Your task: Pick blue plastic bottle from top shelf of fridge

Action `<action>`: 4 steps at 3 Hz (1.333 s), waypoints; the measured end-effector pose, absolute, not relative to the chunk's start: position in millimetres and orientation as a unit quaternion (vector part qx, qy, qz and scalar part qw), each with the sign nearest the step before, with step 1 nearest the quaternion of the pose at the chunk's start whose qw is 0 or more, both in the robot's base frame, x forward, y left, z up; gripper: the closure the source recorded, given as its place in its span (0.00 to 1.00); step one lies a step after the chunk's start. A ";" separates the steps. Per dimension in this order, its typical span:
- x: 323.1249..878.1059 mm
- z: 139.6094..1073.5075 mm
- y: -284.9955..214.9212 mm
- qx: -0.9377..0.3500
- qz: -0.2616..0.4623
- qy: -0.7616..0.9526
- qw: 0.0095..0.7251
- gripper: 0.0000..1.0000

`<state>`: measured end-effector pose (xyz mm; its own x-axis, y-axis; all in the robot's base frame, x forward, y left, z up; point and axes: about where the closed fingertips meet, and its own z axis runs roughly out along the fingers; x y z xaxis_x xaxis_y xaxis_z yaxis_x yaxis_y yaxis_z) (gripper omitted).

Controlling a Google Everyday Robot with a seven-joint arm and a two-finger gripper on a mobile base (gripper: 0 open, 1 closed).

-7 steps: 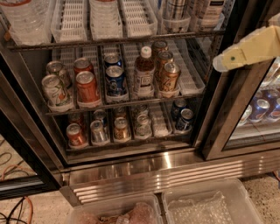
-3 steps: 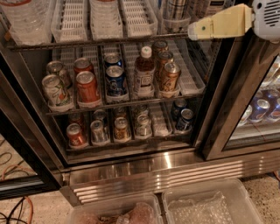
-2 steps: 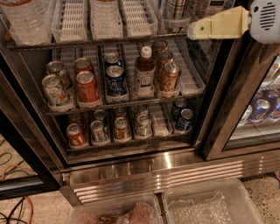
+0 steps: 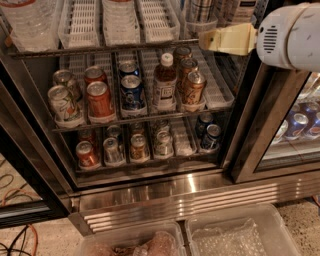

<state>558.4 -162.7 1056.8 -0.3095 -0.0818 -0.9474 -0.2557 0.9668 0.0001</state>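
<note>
Pale yellow gripper (image 4: 206, 40) at upper right, on white vented wrist (image 4: 289, 36)

Soda cans (image 4: 100, 99), brown-drink bottle (image 4: 164, 85)

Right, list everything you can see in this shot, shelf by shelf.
fridge: one, dark frame with steel base grille, fills the view
top shelf: one, dark wire with white slotted dividers, top of view
water bottles: count unclear, clear ribbed, left end of top shelf
blue plastic bottle: one, pale with white label, right end of top shelf, cut off by the picture's edge
middle-shelf cans: nine; red, blue, pale green, brown
brown-drink bottle: one, white cap, middle shelf
bottom-shelf cans: about ten, mixed colours
side cans: several, blue, behind right glass
bins: two, clear, floor in front
cables: orange and black, floor, lower left
gripper: one, yellowish, upper right, by the top shelf's right end
</note>
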 end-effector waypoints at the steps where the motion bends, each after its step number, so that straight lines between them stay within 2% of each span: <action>1: 567.1 1057.4 -157.2 -0.093 0.073 0.793 0.598 0.00; 4: 563.6 1063.5 -170.9 -0.072 0.062 0.772 0.628 0.00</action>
<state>563.6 -170.9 1063.5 -0.2012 -0.0331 -0.9790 -0.1897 0.9818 0.0058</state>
